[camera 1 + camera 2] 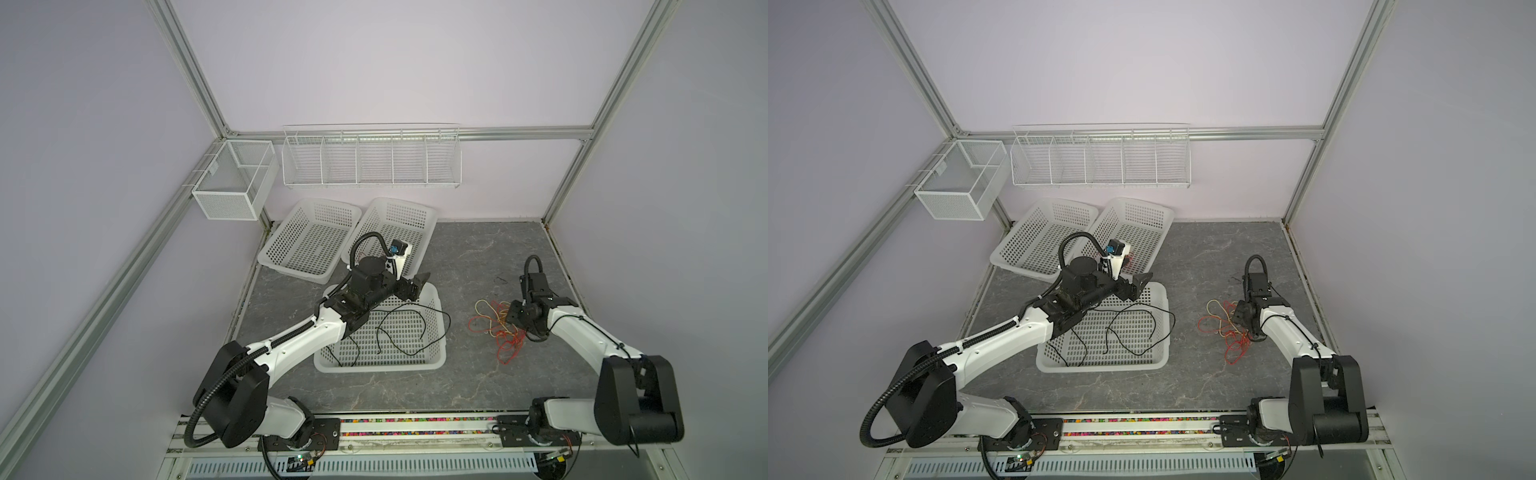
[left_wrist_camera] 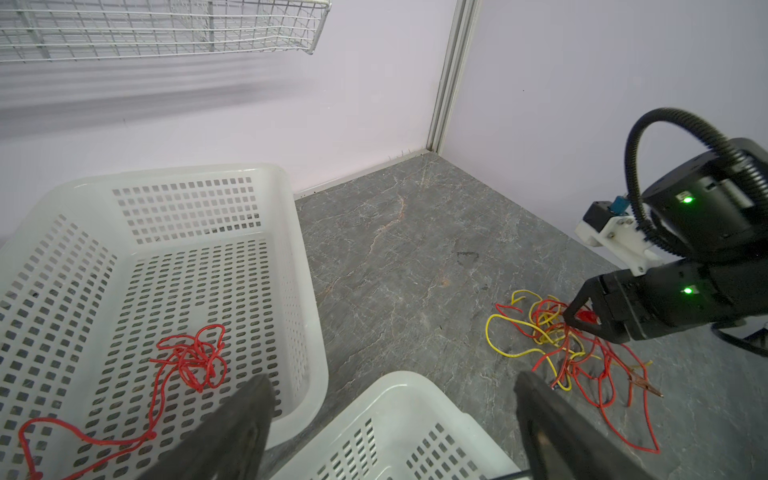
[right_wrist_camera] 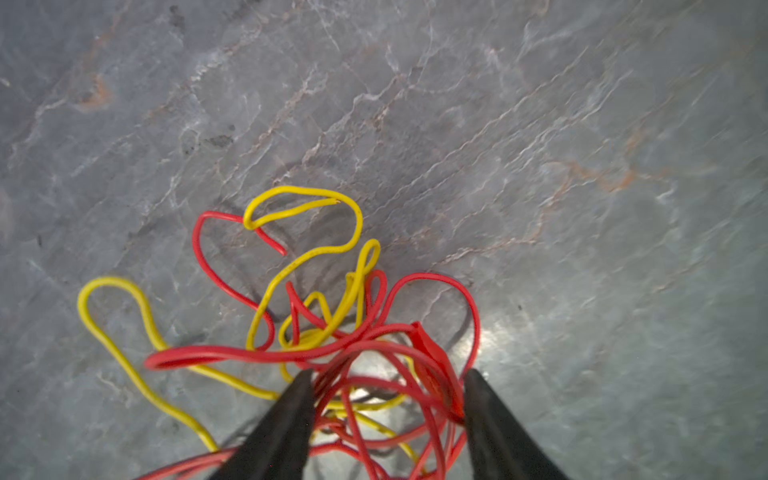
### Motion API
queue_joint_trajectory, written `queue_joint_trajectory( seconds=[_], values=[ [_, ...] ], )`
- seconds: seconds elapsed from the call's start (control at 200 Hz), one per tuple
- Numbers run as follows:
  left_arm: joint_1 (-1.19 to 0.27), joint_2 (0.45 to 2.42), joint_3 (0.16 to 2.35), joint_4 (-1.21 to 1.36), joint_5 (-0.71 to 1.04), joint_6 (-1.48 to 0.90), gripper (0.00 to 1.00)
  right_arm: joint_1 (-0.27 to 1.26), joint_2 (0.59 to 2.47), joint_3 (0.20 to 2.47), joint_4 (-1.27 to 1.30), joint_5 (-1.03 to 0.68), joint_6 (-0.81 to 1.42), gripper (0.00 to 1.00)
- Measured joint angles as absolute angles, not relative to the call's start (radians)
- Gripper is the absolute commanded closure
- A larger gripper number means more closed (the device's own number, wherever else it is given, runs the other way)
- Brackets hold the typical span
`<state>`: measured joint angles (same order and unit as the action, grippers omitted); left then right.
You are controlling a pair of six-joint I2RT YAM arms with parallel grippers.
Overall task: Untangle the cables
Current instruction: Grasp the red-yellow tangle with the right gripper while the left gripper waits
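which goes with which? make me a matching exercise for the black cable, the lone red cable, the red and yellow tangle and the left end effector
Things:
1. black cable
2. lone red cable
3. red and yellow tangle
4. left end effector

Places or states:
a. on the tabletop
b. open, above the near basket at its back rim
c. in a far basket
d. lying in the near basket

Pairs: 1-d, 2-c, 3-a, 4-b
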<state>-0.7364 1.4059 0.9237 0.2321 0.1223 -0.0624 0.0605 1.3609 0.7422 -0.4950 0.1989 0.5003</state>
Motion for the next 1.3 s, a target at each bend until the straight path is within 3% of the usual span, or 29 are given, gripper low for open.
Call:
queue_joint_trajectory(
  seconds=[0.06,0.14,0.56,0.595,0.705,1.035,1.195,1.3],
  values=[
    [-0.736,1.407,0.924,0.235,0.126,-0.062,0.09,0.062,1.377,0.741,-0.472,0.177,0.497,0.79],
    [-0.736,1.407,0.924,0.237,0.129,-0.063,0.10,0.071,1.378,0.741,-0.442,0.153,0.480,0.93],
    [-0.749,1.452,0.974,0.246,0.151,-0.063,0.09,0.242,1.208,0.823,-0.403,0.046,0.357,0.93],
    [-0.751,1.457,0.978,0.245,0.155,-0.063,0.09,0.242,1.180,0.830,-0.404,0.034,0.349,0.89],
    [-0.754,1.470,0.986,0.242,0.159,-0.063,0.09,0.242,1.134,0.859,-0.408,0.033,0.321,0.63],
    [-0.766,1.476,0.989,0.234,0.166,-0.067,0.09,0.219,1.348,0.899,-0.441,0.116,0.281,0.30],
    [-0.766,1.476,0.989,0.233,0.165,-0.067,0.09,0.160,1.438,0.897,-0.434,0.126,0.292,0.26],
    [-0.766,1.476,0.989,0.233,0.166,-0.067,0.09,0.137,1.488,0.897,-0.415,0.130,0.299,0.31]
  ],
)
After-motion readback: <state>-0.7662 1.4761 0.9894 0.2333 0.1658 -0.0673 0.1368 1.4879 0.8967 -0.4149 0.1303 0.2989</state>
